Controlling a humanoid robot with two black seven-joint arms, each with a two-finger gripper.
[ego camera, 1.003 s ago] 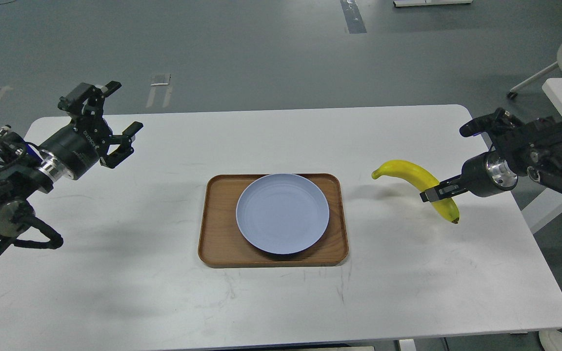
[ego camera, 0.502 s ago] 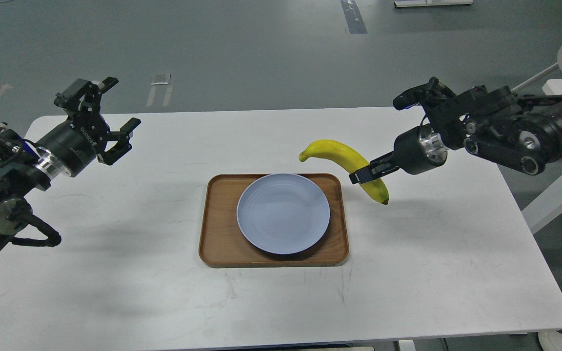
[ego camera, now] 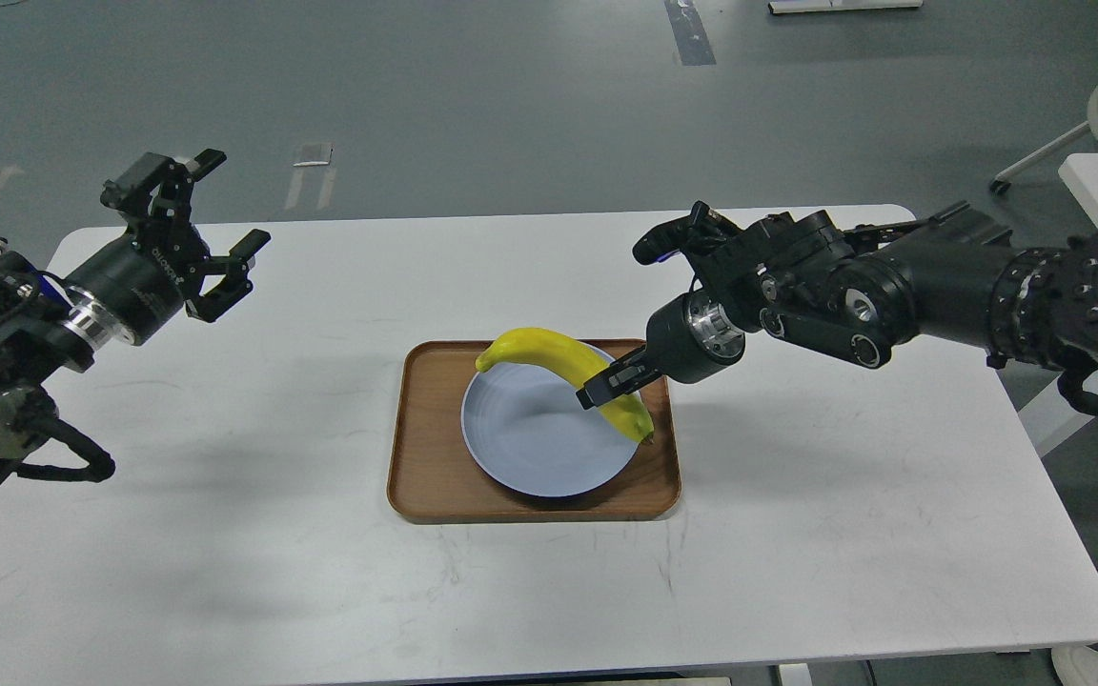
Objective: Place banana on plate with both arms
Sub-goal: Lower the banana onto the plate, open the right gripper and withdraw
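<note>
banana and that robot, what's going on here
The right end effector is starting to open around the lower half of the banana, holding it over the right side of the pale blue plate. The plate sits on a wooden tray on the white table. The banana looks not yet released. The left end effector is open, holds nothing, and hangs over the table's far left.

Curved yellow banana (ego camera: 559, 357), dark tip at five o'clock, hangs over the round pale blue plate (ego camera: 530, 448), toward its two o'clock rim.
</note>
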